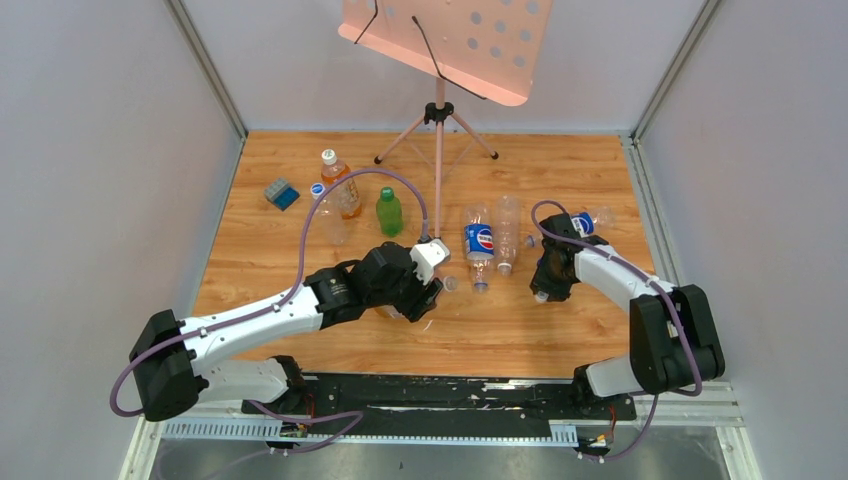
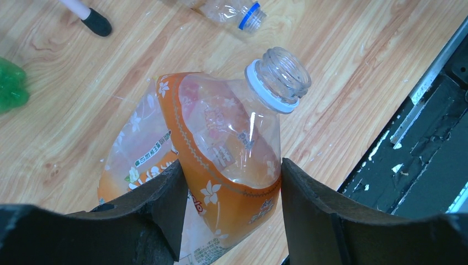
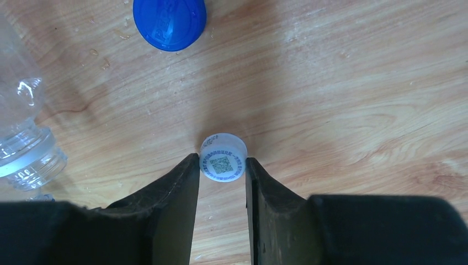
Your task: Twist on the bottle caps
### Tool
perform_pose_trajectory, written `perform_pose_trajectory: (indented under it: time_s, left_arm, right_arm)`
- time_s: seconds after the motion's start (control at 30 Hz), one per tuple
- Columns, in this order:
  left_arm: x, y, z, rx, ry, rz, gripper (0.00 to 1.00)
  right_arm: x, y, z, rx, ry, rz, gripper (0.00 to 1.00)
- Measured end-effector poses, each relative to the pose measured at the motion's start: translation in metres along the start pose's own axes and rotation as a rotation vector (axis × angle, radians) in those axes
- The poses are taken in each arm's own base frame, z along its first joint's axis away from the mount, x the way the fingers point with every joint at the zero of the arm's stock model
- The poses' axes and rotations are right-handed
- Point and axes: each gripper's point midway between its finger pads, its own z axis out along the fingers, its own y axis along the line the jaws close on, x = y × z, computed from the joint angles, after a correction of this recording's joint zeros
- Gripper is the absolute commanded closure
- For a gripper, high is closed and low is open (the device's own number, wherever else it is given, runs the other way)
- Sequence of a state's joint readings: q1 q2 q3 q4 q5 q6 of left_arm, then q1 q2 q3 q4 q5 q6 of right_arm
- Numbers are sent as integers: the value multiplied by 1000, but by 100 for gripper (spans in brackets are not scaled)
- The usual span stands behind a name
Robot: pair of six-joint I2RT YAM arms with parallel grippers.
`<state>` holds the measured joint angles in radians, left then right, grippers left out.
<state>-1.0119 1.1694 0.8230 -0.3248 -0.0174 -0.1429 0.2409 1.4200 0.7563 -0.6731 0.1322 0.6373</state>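
My left gripper (image 2: 232,165) is shut on a clear bottle with an orange flowered label (image 2: 221,127). It holds the bottle tilted over the table, and the open neck with its white ring (image 2: 281,74) has no cap on it. My right gripper (image 3: 222,160) is down at the table with both fingertips touching the sides of a small white cap (image 3: 223,158) that has a printed code on top. A blue cap (image 3: 170,22) lies beyond it. In the top view the left gripper (image 1: 420,295) is mid-table and the right gripper (image 1: 548,290) is further right.
An uncapped Pepsi bottle (image 1: 479,245) and a clear bottle (image 1: 507,235) lie between the arms. Another Pepsi bottle (image 1: 590,222) lies by the right arm. A capped tea bottle (image 1: 340,185), a green bottle (image 1: 389,212), a clear bottle (image 1: 325,215) and a blue-grey block (image 1: 281,193) stand far left. A stand's tripod (image 1: 438,130) is at the back.
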Motion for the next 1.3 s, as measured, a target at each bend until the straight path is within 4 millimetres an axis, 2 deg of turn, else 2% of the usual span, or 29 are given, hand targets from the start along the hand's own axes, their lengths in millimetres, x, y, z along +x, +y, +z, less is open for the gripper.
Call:
perform_pose_trajectory:
  time_s: [0.07, 0.2, 0.33, 0.47, 0.57, 0.67, 0.77, 0.87, 1.07, 1.3]
  left_arm:
    - [0, -1, 0, 7, 1, 2, 100]
    - [1, -3, 0, 18, 3, 7, 100]
    - [2, -3, 0, 21, 10, 19, 100]
    - [5, -3, -1, 29, 20, 40, 100]
    - [7, -4, -2, 39, 30, 59, 100]
    - [9, -6, -2, 52, 36, 76, 100]
    - [9, -9, -3, 73, 40, 90, 100]
    - [5, -12, -5, 95, 36, 99, 100]
    - [-2, -21, -9, 143, 19, 106, 100]
    - [-4, -28, -14, 185, 10, 107, 100]
  right_arm:
    - [-1, 0, 0, -1, -3, -2, 82]
    - [-2, 4, -3, -22, -14, -22, 88]
    - [-5, 23, -29, -135, -82, -96, 92]
    - [-3, 60, -82, -361, -191, -255, 96]
    - [2, 89, -133, -553, -301, -416, 97]
    - [16, 112, -181, -748, -404, -597, 96]
    - [33, 126, -208, -883, -444, -752, 95]
    - [51, 135, -216, -974, -435, -892, 93]
    - [80, 147, -213, -1069, -374, -1071, 93]
    - [95, 155, -215, -1133, -365, -1175, 94]
